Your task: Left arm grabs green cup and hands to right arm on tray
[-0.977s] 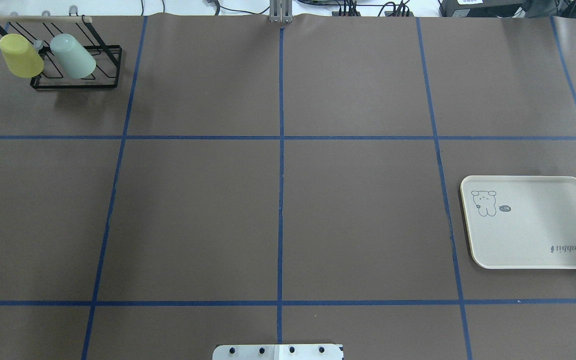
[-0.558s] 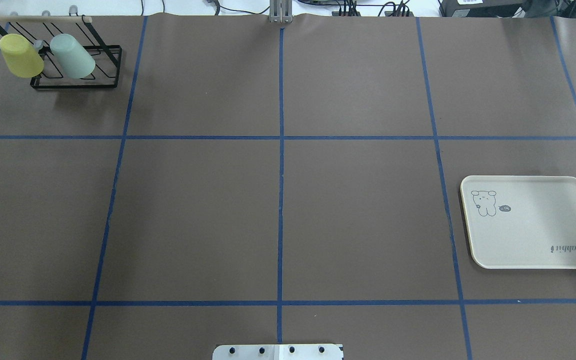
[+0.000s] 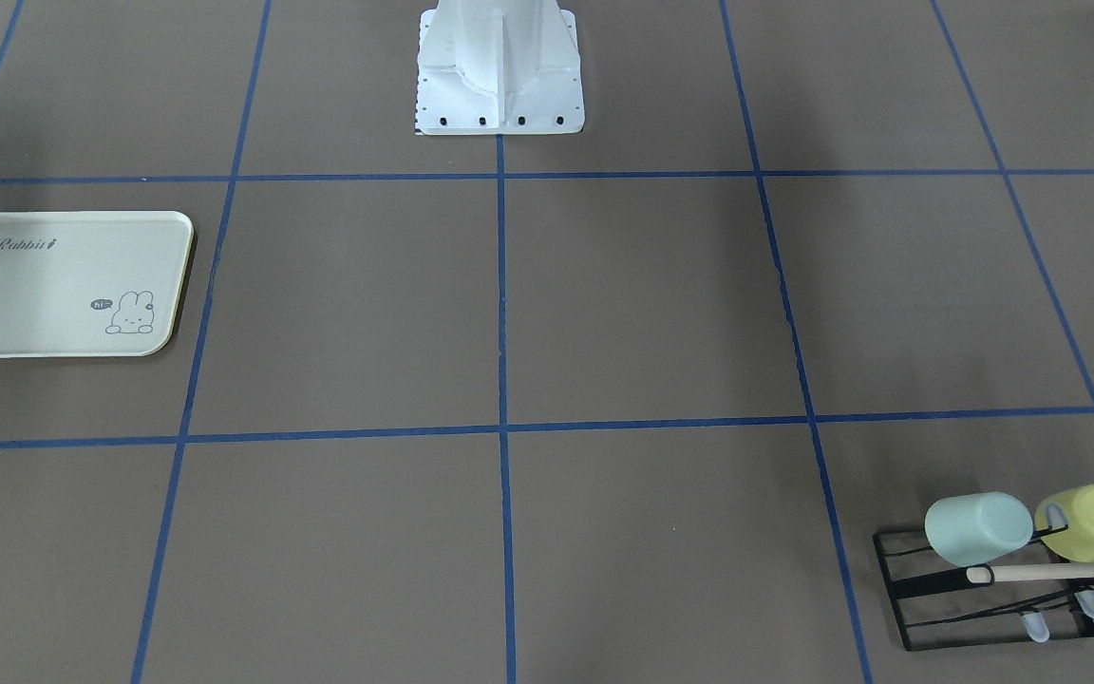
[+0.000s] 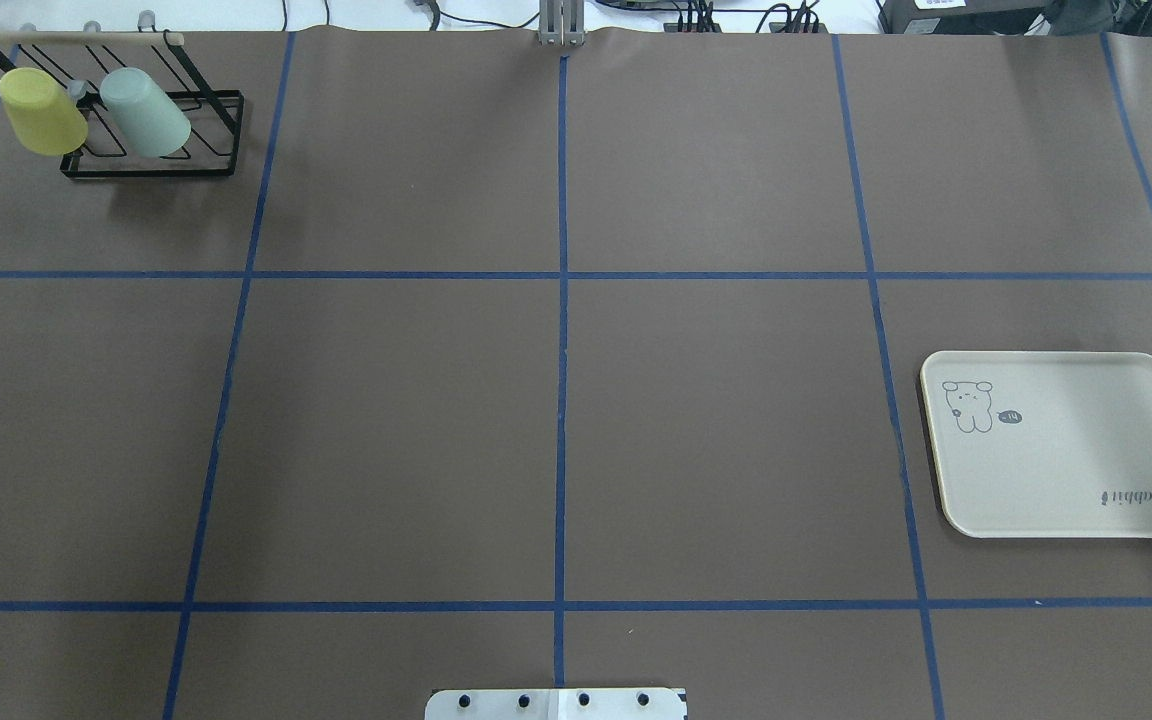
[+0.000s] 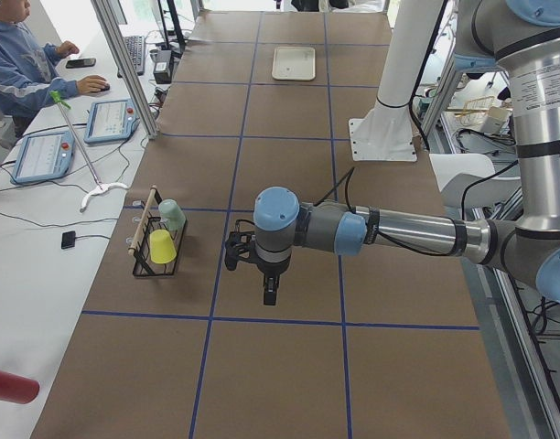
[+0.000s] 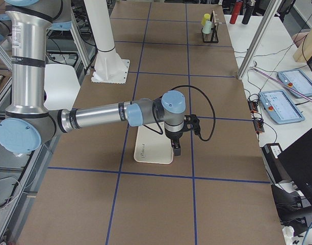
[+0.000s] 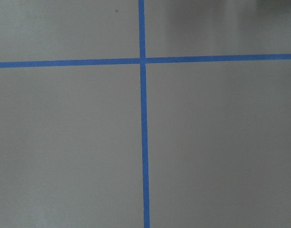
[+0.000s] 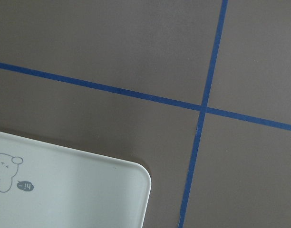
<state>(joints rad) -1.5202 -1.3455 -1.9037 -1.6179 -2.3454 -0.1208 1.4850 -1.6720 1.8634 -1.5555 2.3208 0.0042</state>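
The pale mint-green cup (image 4: 144,112) hangs tilted on a black wire rack (image 4: 150,166) at the far left of the table, beside a yellow-green cup (image 4: 41,110); it also shows in the front view (image 3: 977,528). The cream tray (image 4: 1066,470) lies empty at the right; one corner shows in the right wrist view (image 8: 88,190). My left gripper (image 5: 269,289) hangs above the table, well clear of the rack, and shows only in the left side view. My right gripper (image 6: 176,150) hangs over the tray's edge and shows only in the right side view. I cannot tell whether either is open or shut.
Blue tape lines (image 4: 562,300) divide the brown table into squares. The robot's white base (image 3: 499,66) stands at the table's near-robot edge. A seated operator (image 5: 24,64) and teach pendants (image 5: 111,119) are beside the table's far side.
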